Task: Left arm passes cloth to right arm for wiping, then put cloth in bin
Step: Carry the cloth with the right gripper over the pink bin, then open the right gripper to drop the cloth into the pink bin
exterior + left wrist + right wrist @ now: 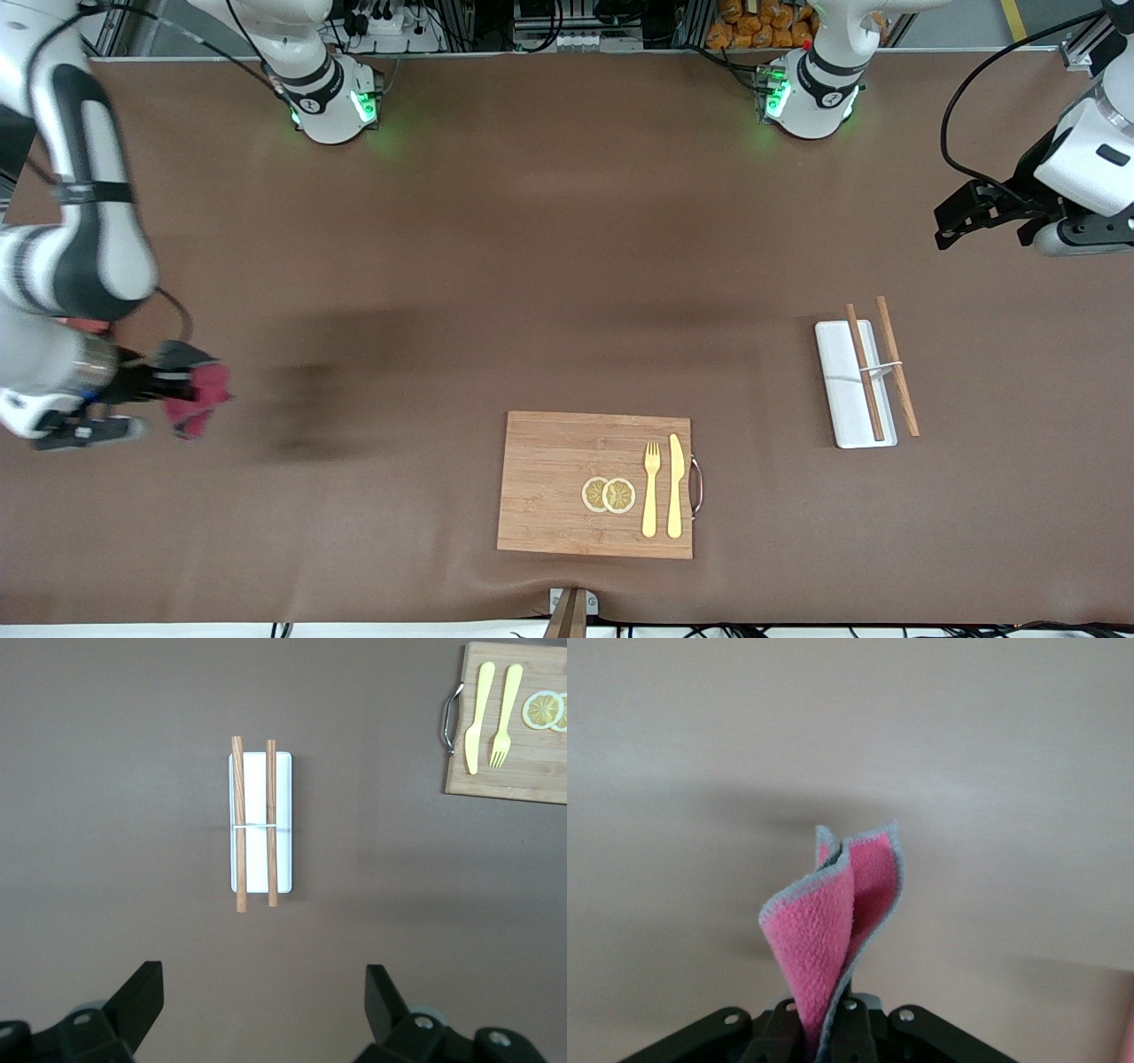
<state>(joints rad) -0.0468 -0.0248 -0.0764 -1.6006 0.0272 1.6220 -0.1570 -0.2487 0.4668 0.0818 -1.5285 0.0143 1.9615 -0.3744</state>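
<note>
Cloth (197, 397) hangs pinched in the closed fingers of the right gripper (168, 385) at far left of the front frame, pink face out, above the brown surface (496, 266); bin mostly hidden behind the right arm. Left gripper (961, 217) waits at upper right, fingers spread wide and empty, above the white tray (255, 828) carrying two wooden chopsticks (271, 824).
</note>
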